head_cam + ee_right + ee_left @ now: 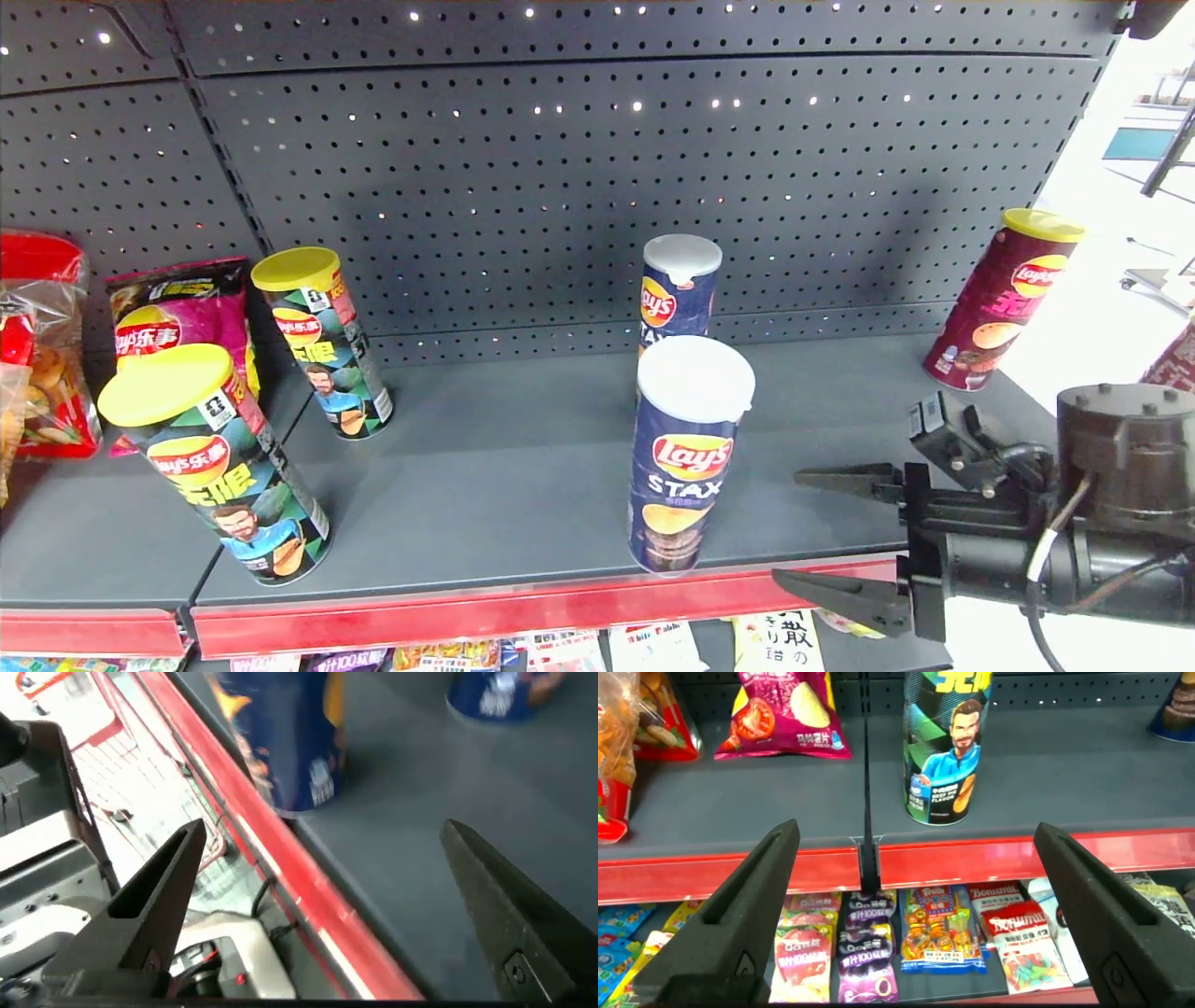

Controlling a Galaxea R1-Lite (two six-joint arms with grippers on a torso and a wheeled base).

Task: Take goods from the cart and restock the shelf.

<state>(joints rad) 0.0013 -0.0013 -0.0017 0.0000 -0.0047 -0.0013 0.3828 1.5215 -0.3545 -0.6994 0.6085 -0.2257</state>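
Right fingers (pixel 845 482) spread, seemingly clear of blue can (pixel 689 457).

Matt grey metal shelf (pixel 523 467) holds glossy printed chip cans (pixel 686 457).

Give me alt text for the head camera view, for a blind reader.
The right gripper, open and empty, sits beside a blue chip can standing at the front edge of a grey shelf. A second blue can stands behind it, a maroon can to the right, and two green cans plus snack bags to the left.

On shelf (pixel 523 467), front can (pixel 691 457) before rear can (pixel 680 289)
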